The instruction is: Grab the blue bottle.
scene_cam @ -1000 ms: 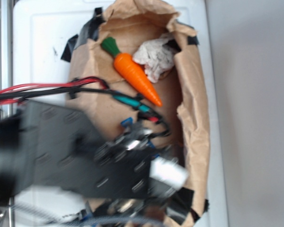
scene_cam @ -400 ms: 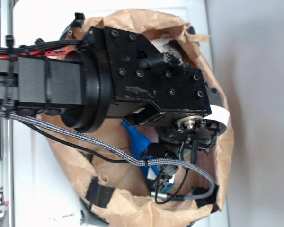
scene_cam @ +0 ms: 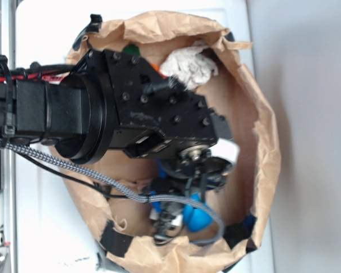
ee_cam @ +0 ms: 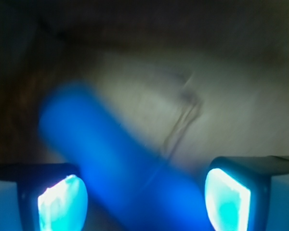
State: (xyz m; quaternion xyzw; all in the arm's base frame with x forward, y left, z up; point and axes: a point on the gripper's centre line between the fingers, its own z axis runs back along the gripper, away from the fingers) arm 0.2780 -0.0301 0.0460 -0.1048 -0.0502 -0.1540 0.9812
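Observation:
The blue bottle [ee_cam: 120, 159] lies slanted on the brown paper floor and runs between my two fingers in the wrist view, blurred. In the exterior view only its rounded blue part [scene_cam: 196, 216] shows below the arm, near the bag's front. My gripper [ee_cam: 144, 202] is open, with one lit fingertip [ee_cam: 62, 204] close beside the bottle and the other fingertip [ee_cam: 227, 199] a little apart from it. In the exterior view the gripper [scene_cam: 184, 196] is mostly hidden under the black wrist housing, pointing down into the bag.
A crumpled brown paper bag [scene_cam: 262, 133] rings the workspace, taped to a white surface. Crumpled white paper [scene_cam: 187, 65] lies at the back. The carrot's green top [scene_cam: 131, 50] peeks out behind the arm. A braided cable [scene_cam: 102, 179] hangs across the bag.
The arm swung over the bag, then shifted left and lower into it. The bottle now shows nearer the bag's front, beneath the wrist. The carrot is now mostly covered.

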